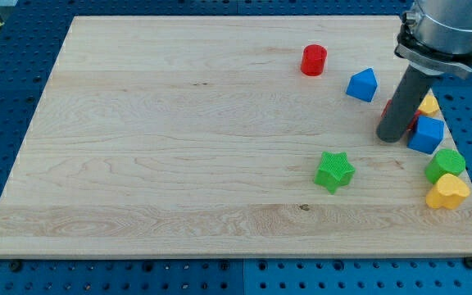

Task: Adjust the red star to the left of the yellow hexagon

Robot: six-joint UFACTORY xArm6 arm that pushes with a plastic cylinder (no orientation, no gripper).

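Pale wooden tabletop (179, 147) lying on a blue perforated surface, all blocks gathered towards the view's right. End effector (406, 98) only a straight dark rod coming down from the view's top right corner: no jaws to stand wide or narrow, gripping nothing. My tip (390, 138) set down on the wood near the right edge, in the midst of the right-hand cluster. Red star (415, 120) mostly hidden behind the rod, showing only as red slivers on either side of it, so shape barely made out; touching or nearly touching the rod, cannot tell which. Yellow hexagon (429, 104) just beyond, peeping out on the rod's right side, close against the red star. Blue cube (426, 135) just right of my tip, right next to the red sliver. Green block (446, 164) below the cube, with a yellow heart (447, 192) beneath it near the tabletop's right edge, the two touching. Blue block (362, 84) with a peaked top up and to the left of the rod, apart from it. Red cylinder (314, 60) further left and higher, standing upright alone. Green star (334, 170) below and left of my tip, well apart from the other blocks.
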